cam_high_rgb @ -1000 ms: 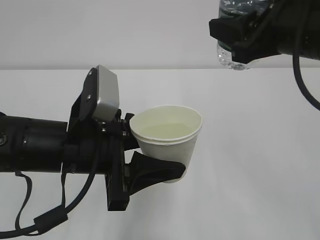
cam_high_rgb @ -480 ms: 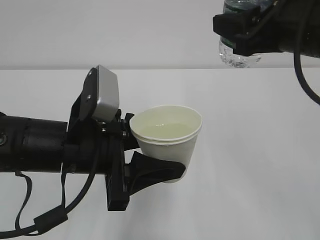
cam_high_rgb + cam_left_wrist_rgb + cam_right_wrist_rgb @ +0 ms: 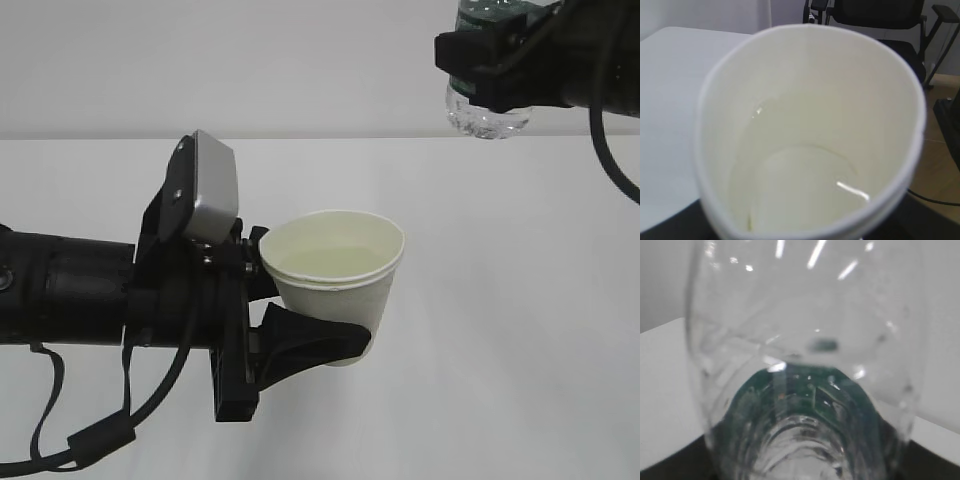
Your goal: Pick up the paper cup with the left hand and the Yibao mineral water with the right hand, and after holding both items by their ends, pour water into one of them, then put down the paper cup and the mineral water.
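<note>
The left hand (image 3: pixel 300 310) is holding the cup (image 3: pixel 335 280) up above the white table (image 3: pixel 520 330). Its black fingers (image 3: pixel 315 342) are closed around the cup's lower part, one on each side. The cup is standing straight up, and it is looking like two cups tucked one inside the other.

Water is sitting in the cup. From the left wrist view, the cup (image 3: pixel 810 135) is filling nearly the whole picture, and a shallow pool is shining at its bottom. So the pouring looks done, or mostly done (that is a guess from the water inside).

The right hand (image 3: pixel 500 60) is up in the top right corner, well apart from the cup and higher than it. It is gripping the bottle (image 3: pixel 485 110) around its lower part. Only the bottle's rounded clear bottom end is sticking out below the hand, and the mouth is cut off by the top edge. The bottle seems to be standing nearly straight, not tipping over the cup. No water is falling.

In the right wrist view, the bottle (image 3: pixel 805 365) is very close and blurry, with a bit of dark green label showing through.

What seems left: both hands are still needing to set their things down on the table and let go.
</note>
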Available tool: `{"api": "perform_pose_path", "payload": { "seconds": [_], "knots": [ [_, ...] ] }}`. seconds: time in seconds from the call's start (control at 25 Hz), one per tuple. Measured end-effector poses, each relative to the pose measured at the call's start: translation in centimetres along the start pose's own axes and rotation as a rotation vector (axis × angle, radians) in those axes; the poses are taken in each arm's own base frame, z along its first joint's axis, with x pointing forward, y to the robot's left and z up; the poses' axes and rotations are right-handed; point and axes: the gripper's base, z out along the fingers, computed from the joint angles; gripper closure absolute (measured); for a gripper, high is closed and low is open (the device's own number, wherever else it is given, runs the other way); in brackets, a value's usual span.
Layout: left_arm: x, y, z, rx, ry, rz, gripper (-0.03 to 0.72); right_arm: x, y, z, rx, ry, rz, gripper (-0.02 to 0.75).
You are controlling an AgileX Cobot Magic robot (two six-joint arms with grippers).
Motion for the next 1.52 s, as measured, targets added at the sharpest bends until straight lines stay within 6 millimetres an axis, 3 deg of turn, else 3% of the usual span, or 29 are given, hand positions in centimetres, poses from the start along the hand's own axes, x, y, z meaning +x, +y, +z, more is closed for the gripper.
{"api": "perform_pose_path", "payload": {
  "seconds": [0.92, 1.52],
  "knots": [
    [0.0, 0.2, 0.0, -0.02, -0.003, -0.012, 0.267, 0.1, -0.2, 0.0, 0.02, 0.007, 0.043, 0.329],
    [-0.3, 1.4, -0.1, -0.152, -0.031, -0.016, 0.267, 0.1, -0.2, 0.0, 0.021, 0.008, 0.043, 0.33]
  ]
}}
